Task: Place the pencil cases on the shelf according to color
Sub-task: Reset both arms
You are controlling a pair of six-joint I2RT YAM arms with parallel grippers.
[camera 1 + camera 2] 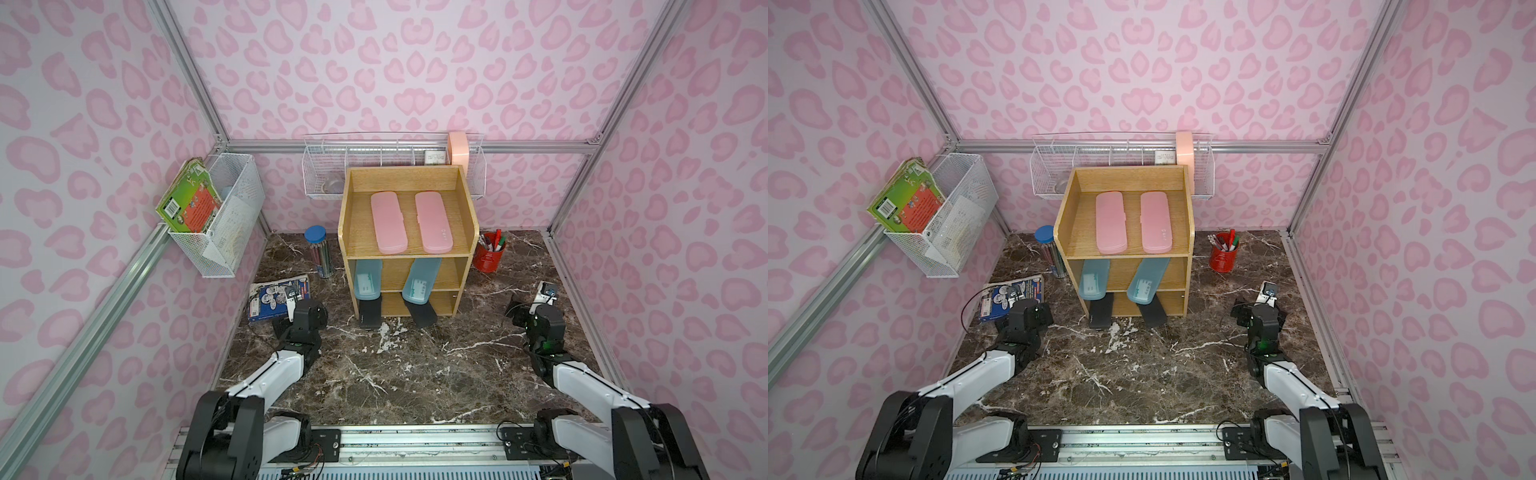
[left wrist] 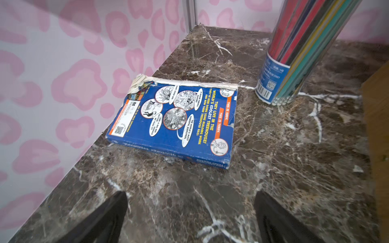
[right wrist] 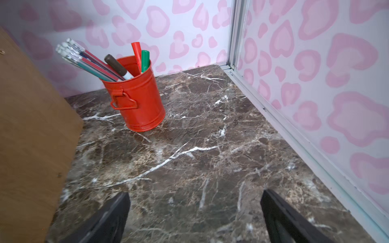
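now left tool (image 2: 192, 195), spread wide, sits at eight o'clock from the shelf (image 1: 405, 178); right tool (image 3: 195, 192), likewise spread, at four o'clock.

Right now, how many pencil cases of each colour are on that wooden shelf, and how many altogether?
Pink pencil cases: 2, on the top tier of the shelf
Teal pencil cases: 2, middle tier
Black pencil cases: 2, bottom tier, sticking out in front
Total: 6
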